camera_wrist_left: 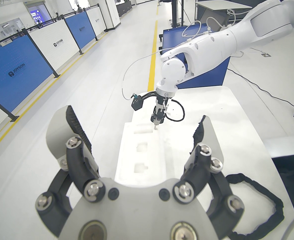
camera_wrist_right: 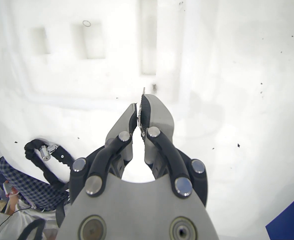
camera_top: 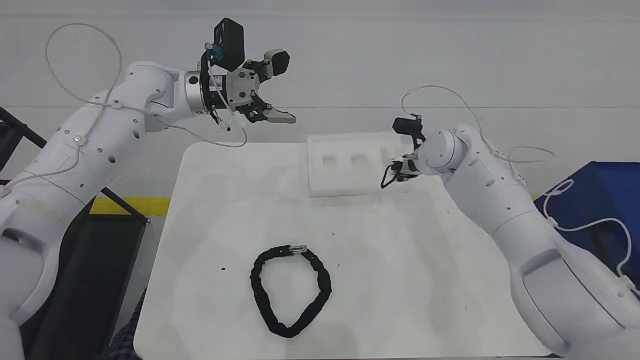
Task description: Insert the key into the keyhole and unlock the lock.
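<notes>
Key (camera_wrist_right: 139,116) sits pinched edge-on in my right gripper (camera_wrist_right: 140,101), the pads closed tight on the thin metal blade, with its tip poking just past the fingertips. That gripper hangs at the 3 o'clock end of the white foam block (camera_wrist_right: 87,51), pointing down at the block's top face just short of the long narrow slot. In the left wrist view the right gripper (camera_wrist_left: 156,123) points straight down with the key (camera_wrist_left: 155,127) at or just over the foam (camera_wrist_left: 142,151); I cannot tell whether it touches.

From above, the foam block (camera_top: 350,165) lies at about 12 o'clock on the white table (camera_top: 400,290), and the right gripper (camera_top: 395,172) is at its right-hand end.

The lock (camera_top: 323,290), a chain in a black fabric sleeve, lies as a closed loop flat on the table at about 7 o'clock, well apart from the key and the block. Its metal cylinder (camera_top: 297,250) is at the loop's 12 o'clock point. My right wrist view catches that shiny cylinder (camera_wrist_right: 47,152) joining the sleeved ends; the keyhole itself is too small to make out.

My left gripper (camera_top: 282,88) is raised off the table's 11 o'clock corner, fingers (camera_wrist_left: 72,123) spread wide with nothing between them, aimed along the foam block toward the other arm. The lock (camera_wrist_left: 261,188) lies well away from it, toward the table's front.
</notes>
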`<state>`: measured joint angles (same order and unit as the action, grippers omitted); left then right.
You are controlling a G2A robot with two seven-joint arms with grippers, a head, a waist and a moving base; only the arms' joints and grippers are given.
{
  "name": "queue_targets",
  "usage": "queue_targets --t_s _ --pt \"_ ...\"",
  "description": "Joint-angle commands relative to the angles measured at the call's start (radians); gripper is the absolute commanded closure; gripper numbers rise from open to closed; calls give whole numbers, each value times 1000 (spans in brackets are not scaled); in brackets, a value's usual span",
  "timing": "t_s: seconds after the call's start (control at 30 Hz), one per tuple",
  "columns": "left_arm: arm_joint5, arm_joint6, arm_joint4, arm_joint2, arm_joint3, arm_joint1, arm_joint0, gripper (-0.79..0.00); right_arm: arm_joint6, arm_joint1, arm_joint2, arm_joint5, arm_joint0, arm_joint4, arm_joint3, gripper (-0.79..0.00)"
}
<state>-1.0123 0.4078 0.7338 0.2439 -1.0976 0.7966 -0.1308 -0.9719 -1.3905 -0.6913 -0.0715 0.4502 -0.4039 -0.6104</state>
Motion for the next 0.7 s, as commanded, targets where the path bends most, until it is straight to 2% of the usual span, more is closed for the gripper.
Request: queue_targets --t_s 0.0,0.23,0.37,0.67 --pt "0 0 0 0 0 0 0 -785 -28 19 -33 30 14 17 -45 0" --pt "0 0 0 0 0 0 0 -785 -123 96 -175 131 109 81 -259 0" --pt "0 0 0 0 0 0 0 -785 -199 137 -277 218 191 172 -384 0" --pt "0 0 0 0 0 0 0 -785 -317 197 -455 319 321 353 -574 0"
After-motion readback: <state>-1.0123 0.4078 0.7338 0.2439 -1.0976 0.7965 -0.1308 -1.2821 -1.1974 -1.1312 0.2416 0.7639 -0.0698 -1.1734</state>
